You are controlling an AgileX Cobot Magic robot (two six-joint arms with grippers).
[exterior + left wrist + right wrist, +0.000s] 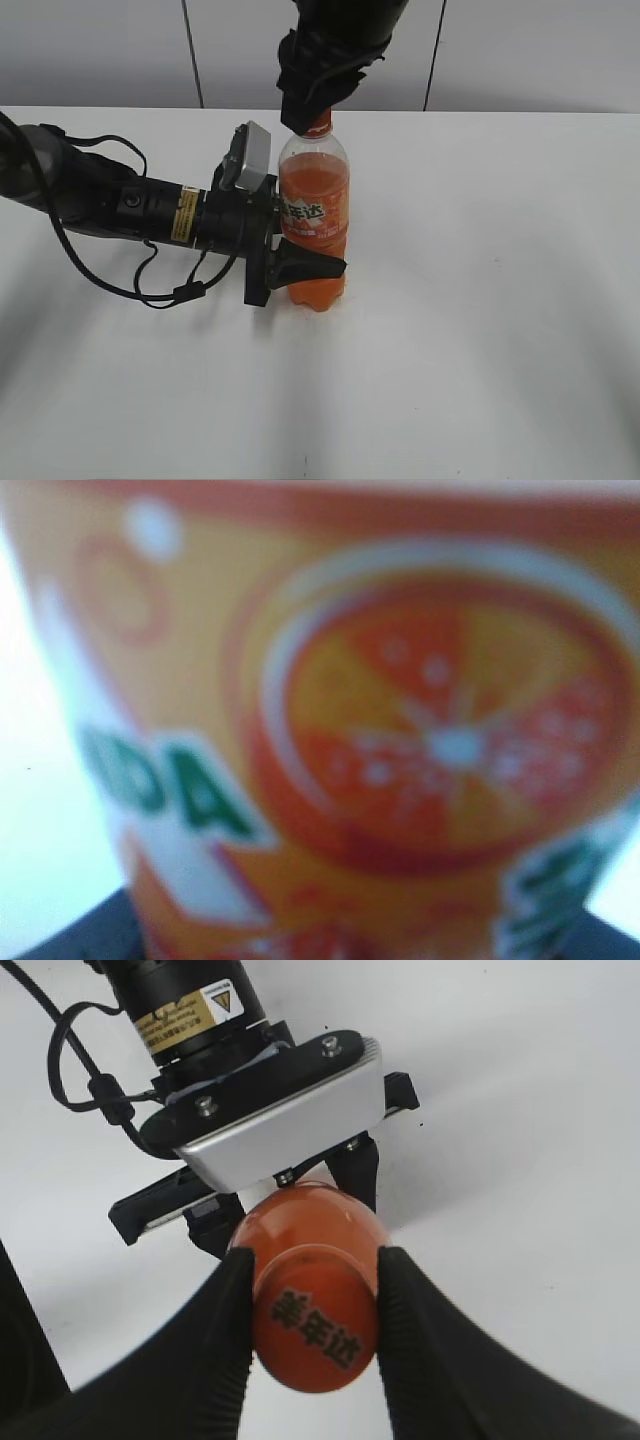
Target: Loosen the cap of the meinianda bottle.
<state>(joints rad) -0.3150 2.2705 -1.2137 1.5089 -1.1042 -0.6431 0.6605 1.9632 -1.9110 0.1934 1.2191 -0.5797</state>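
Right gripper (pixel 312 1290) atop cap (pixel 315 1325), vertical

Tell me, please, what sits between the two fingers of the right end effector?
The cap of the meinianda bottle sits between the right end effector's fingers, both pressed against its sides; the right wrist view shows this.

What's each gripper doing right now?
Left gripper: closed on the bottle.
Right gripper: closed on the cap.
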